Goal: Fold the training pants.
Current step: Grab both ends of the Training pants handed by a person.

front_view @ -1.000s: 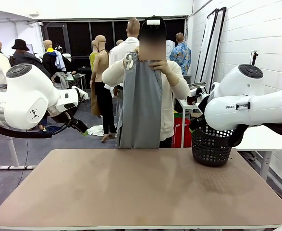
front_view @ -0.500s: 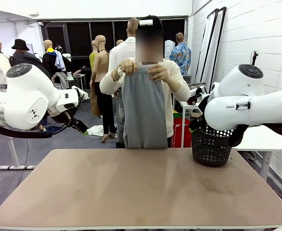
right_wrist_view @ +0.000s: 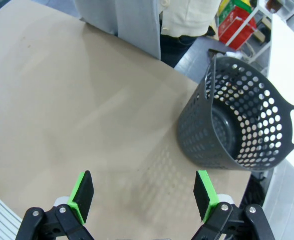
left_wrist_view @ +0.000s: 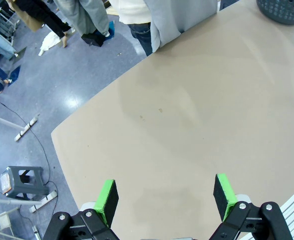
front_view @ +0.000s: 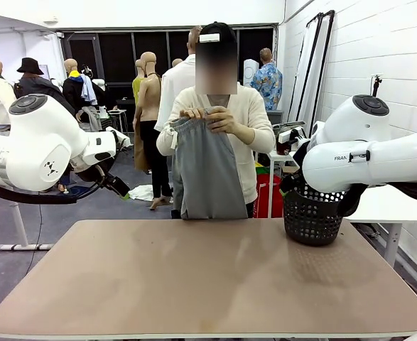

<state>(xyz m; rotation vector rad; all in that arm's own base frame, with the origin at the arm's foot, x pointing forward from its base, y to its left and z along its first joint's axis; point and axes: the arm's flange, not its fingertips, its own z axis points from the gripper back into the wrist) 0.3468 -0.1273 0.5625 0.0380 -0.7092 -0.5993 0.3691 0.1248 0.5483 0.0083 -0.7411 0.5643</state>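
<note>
A person at the far side of the table holds the light grey training pants [front_view: 208, 170] up by the waistband with both hands [front_view: 209, 117], the legs hanging down to the table's far edge. The hanging cloth also shows as the training pants [left_wrist_view: 164, 22] and the training pants [right_wrist_view: 124, 22] in the two wrist views. My left gripper [left_wrist_view: 164, 197] is open above the bare tabletop, nothing between its green pads. My right gripper [right_wrist_view: 144, 195] is open too, hovering over the table near the basket. Both white arms sit pulled back at the table's sides in the front view.
A dark perforated basket [front_view: 313, 213] stands at the table's far right, also seen as the basket [right_wrist_view: 237, 130]. The tan table [front_view: 208, 284] spreads in front of me. A stool [left_wrist_view: 24, 182] stands on the floor past the table's left edge.
The person has lowered the pants from face height to chest height and bunched the waistband between the hands. Neither arm has moved.
</note>
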